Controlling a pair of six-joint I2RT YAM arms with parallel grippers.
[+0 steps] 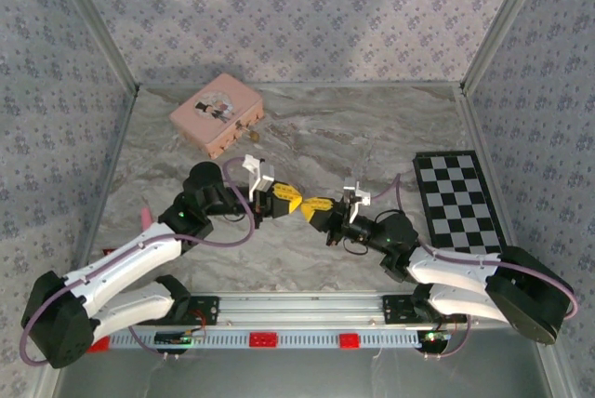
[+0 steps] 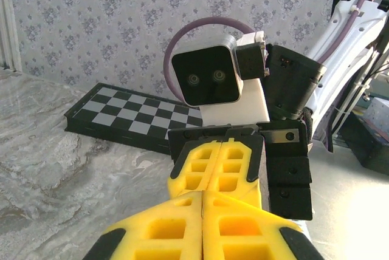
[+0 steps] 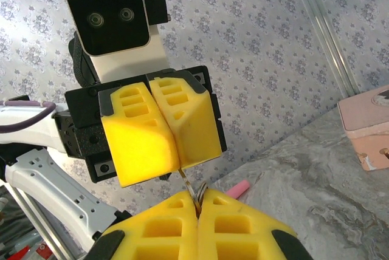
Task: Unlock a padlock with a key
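The padlock [image 1: 253, 135] is a small brass speck against the near corner of the pink box [image 1: 216, 112]. It lies well beyond the spot where the two pincers meet, farther from the arm bases and off to their left. Neither pincer is near it, and whether it hangs from the box's clasp or just lies beside it is too small to tell.

The key [image 3: 187, 181] is in the air between the two pincer tips. The right pincer [image 3: 198, 204] is fully closed, with the key's ring poking out of the seam between its yellow pads. The left pincer [image 3: 178, 166] faces it tip to tip and is also closed. The thin blade runs up into the seam of its pads, so both appear to have hold of the one key, a handover in the middle.

The risks come from that shared hold. The blade is thin and the pads are broad and soft, so if the right pincer lets go while the left has only a sliver, the key could swivel or fall to the tabletop [image 1: 372, 138]. If the arms pull apart with both clamped, the key could be wrenched askew. A pincer covering the blade also leaves little free to enter the keyhole. The padlock is tiny and nothing braces it, so a push from the key would likely shove it aside.

A chessboard [image 1: 457, 198] lies to the right of the right pincer, and a small pink piece [image 3: 237, 188] sits on the tabletop far to the left of the tips.
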